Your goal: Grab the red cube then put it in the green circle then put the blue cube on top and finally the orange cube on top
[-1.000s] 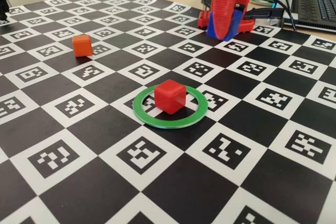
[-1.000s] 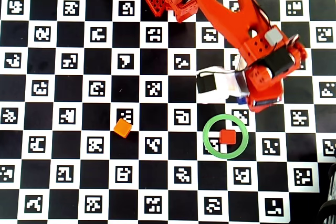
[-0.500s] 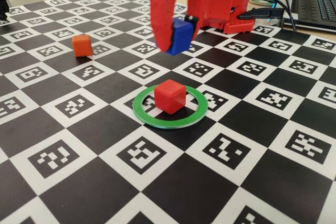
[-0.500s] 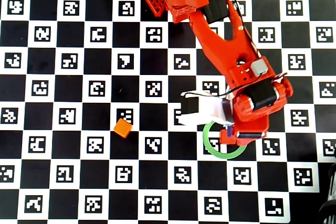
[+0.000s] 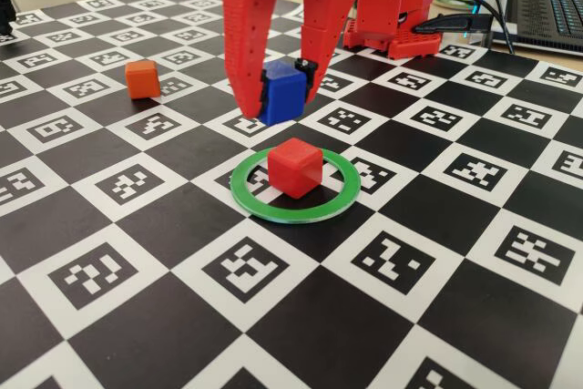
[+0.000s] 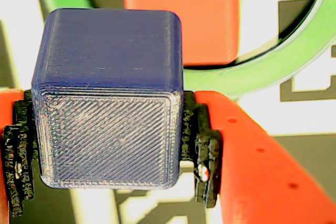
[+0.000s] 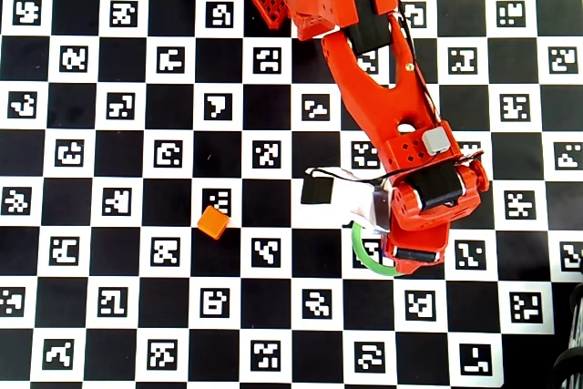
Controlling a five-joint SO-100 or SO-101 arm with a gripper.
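Checkerboard table (image 5: 510, 316): gripper (image 5: 278, 102) clamped on the blue cube (image 5: 281, 94), hovering over the red cube (image 5: 294, 167) inside the green circle (image 5: 273, 208).

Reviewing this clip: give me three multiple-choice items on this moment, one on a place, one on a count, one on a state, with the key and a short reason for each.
1. Where is the red cube?
A. Inside the green circle
B. Beside the orange cube
C. Between the gripper fingers

2. How many cubes show in the fixed view?
A. One
B. Two
C. Three

3. What state is the blue cube in?
A. Resting on the board
B. Stacked on the red cube
C. Held in the air by the gripper

Key:
1 A: the red cube stands on the board with the green ring all around it.
2 C: red, blue and the orange cube, which sits apart at the left.
3 C: in the wrist view both fingers press its sides, and the fixed view shows a gap between it and the red cube.
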